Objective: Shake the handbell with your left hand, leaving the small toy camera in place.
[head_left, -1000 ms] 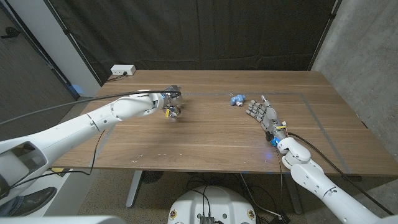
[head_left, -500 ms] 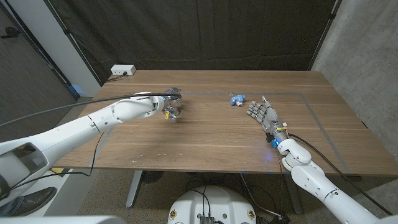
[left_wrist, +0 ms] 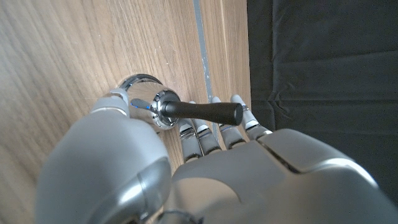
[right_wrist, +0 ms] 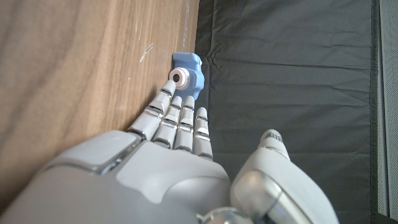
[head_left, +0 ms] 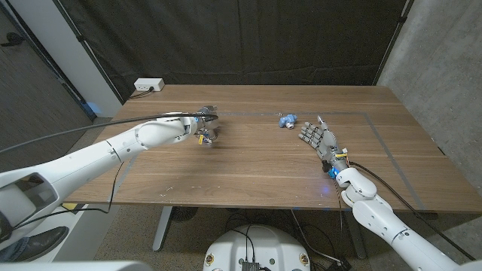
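Shifted a little between frames — handbell (head_left: pixel 206 134) and left hand (head_left: pixel 197 124) sit slightly differently above the left-centre of the table (head_left: pixel 248 169), consistent with a shake under way; toy camera (head_left: pixel 288 120) unmoved. Hard to say from the head view whether the bell hangs clear of the wood or touches it. Looks like polished metal with a slim black handle (left_wrist: pixel 202 111): rigid, fairly light, probably slick on the dome, so best taken by the handle, not the shiny bowl. Left wrist view gives what the head view cannot — fingers (left_wrist: pixel 214 127) extended alongside the handle, thumb near the dome; a firm clamp cannot be confirmed. Right wrist view shows the right hand (right_wrist: pixel 168 143) with fingers straight and together, holding nothing, tips near the blue camera; touching or not, unclear.
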`<state>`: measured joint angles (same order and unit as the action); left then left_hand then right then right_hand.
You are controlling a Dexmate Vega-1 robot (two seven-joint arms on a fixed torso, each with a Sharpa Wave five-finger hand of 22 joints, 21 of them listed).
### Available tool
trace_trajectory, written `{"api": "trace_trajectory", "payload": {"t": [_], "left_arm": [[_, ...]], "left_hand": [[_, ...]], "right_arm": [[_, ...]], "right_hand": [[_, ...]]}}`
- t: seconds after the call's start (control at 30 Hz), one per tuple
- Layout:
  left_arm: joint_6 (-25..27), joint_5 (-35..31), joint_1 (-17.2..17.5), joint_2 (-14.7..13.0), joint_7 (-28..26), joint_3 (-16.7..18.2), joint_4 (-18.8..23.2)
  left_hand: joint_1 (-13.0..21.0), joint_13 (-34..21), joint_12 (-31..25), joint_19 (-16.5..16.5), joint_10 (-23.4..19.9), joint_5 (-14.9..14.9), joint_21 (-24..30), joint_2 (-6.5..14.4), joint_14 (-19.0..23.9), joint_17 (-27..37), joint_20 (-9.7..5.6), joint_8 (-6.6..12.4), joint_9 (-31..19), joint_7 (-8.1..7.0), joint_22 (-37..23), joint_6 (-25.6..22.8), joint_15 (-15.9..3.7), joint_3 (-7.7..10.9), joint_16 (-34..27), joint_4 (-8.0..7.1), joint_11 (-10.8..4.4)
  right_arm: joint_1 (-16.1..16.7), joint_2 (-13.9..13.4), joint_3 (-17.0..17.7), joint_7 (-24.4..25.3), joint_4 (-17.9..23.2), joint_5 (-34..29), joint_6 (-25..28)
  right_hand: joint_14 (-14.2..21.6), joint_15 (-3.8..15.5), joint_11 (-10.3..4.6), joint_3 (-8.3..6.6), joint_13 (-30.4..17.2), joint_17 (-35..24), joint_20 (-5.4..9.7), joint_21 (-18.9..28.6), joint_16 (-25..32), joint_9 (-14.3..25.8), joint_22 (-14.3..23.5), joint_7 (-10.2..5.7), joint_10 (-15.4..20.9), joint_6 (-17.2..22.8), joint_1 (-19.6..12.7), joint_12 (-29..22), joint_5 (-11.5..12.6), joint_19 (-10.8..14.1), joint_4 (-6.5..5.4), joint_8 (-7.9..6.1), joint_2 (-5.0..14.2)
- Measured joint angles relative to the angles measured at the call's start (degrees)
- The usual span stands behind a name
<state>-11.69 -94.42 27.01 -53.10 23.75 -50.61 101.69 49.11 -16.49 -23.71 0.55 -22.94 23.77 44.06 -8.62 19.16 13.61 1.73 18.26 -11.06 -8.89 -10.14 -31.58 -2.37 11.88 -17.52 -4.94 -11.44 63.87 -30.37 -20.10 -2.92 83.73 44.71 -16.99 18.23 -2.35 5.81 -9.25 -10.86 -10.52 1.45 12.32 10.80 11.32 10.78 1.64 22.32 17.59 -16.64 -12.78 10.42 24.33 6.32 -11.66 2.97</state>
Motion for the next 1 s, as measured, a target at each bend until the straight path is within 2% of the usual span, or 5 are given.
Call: {"api": "trace_trajectory", "payload": {"t": [0.23, 0.33, 0.53, 0.7, 1.0], "left_arm": [[0.93, -0.8, 0.29, 0.38, -0.08, -0.77, -1.12], [1.61, -1.02, 0.62, 0.74, -0.18, -1.19, -1.85], [3.25, -1.2, 0.98, 1.57, -1.42, -1.71, -3.31], [4.46, -0.59, 1.01, 2.42, -2.47, -2.05, -4.58], [5.58, 1.94, 0.55, 3.42, -3.68, -2.41, -5.86]], "left_hand": [[5.8, -0.39, -0.25, 9.99, -9.18, 0.17, 1.19, 1.7, 8.28, -0.83, 0.98, 2.16, 0.03, -0.21, 0.0, -6.73, -0.23, 1.08, -3.37, 2.88, -0.56], [10.09, -1.01, -0.7, 17.51, -15.86, -1.94, 2.56, 3.09, 15.21, -1.09, -0.81, 3.63, 0.25, 1.55, 0.0, -9.55, -0.63, 2.6, -5.58, 4.69, -0.54], [11.46, -3.67, -2.64, 30.58, -27.63, -11.84, 5.39, 2.41, 32.48, -0.62, -4.47, 5.5, 0.13, 4.85, 0.0, -12.99, -3.64, 7.4, -7.82, 9.54, 3.44], [11.63, -5.33, -3.3, 34.67, -29.73, -13.19, 6.67, 2.24, 39.06, -0.14, -5.0, 7.16, 0.09, 5.85, -0.14, -13.99, -6.61, 8.8, -8.0, 10.93, 5.39], [12.46, -6.96, -3.14, 38.98, -29.96, -13.2, 8.95, 1.41, 41.81, 0.38, -5.43, 8.13, 0.06, 6.56, -0.14, -14.7, -8.02, 9.59, -7.99, 11.72, 5.62]], "right_arm": [[-0.46, 0.25, -0.06, -0.33, -0.82, 0.19, 0.01], [-0.76, 0.35, -0.11, -0.82, -1.29, 0.3, 0.04], [-1.35, 0.36, -0.16, -1.26, -1.86, 0.34, 0.26], [-1.88, 0.36, -0.18, -1.65, -2.27, 0.36, 0.4], [-2.31, 0.28, -0.15, -2.06, -2.61, 0.43, 0.55]], "right_hand": [[0.0, 0.0, 0.0, 0.0, 0.0, 0.0, 0.0, 0.0, 0.0, 0.0, 0.0, 0.0, 0.0, 0.0, 0.0, 0.0, 0.0, 0.0, 0.0, 0.0, 0.0], [0.0, 0.0, 0.0, 0.0, 0.0, 0.0, 0.0, 0.0, 0.0, 0.0, 0.0, 0.0, 0.0, 0.0, 0.0, 0.0, 0.0, -0.01, 0.0, 0.0, 0.0], [0.0, 0.0, 0.0, 0.0, 0.0, 0.0, 0.0, 0.0, 0.0, 0.0, 0.0, 0.0, 0.0, 0.0, 0.0, 0.0, 0.0, -0.01, 0.0, 0.0, 0.0], [0.0, 0.0, 0.0, 0.0, 0.0, 0.0, 0.0, 0.0, 0.0, 0.0, 0.0, 0.0, 0.0, 0.0, 0.0, 0.0, 0.0, -0.01, 0.0, 0.0, 0.0], [0.0, 0.0, 0.0, 0.0, 0.0, 0.0, 0.0, 0.0, 0.0, 0.0, 0.0, 0.0, 0.0, 0.0, 0.0, 0.0, 0.0, -0.01, 0.0, 0.0, 0.0]]}}
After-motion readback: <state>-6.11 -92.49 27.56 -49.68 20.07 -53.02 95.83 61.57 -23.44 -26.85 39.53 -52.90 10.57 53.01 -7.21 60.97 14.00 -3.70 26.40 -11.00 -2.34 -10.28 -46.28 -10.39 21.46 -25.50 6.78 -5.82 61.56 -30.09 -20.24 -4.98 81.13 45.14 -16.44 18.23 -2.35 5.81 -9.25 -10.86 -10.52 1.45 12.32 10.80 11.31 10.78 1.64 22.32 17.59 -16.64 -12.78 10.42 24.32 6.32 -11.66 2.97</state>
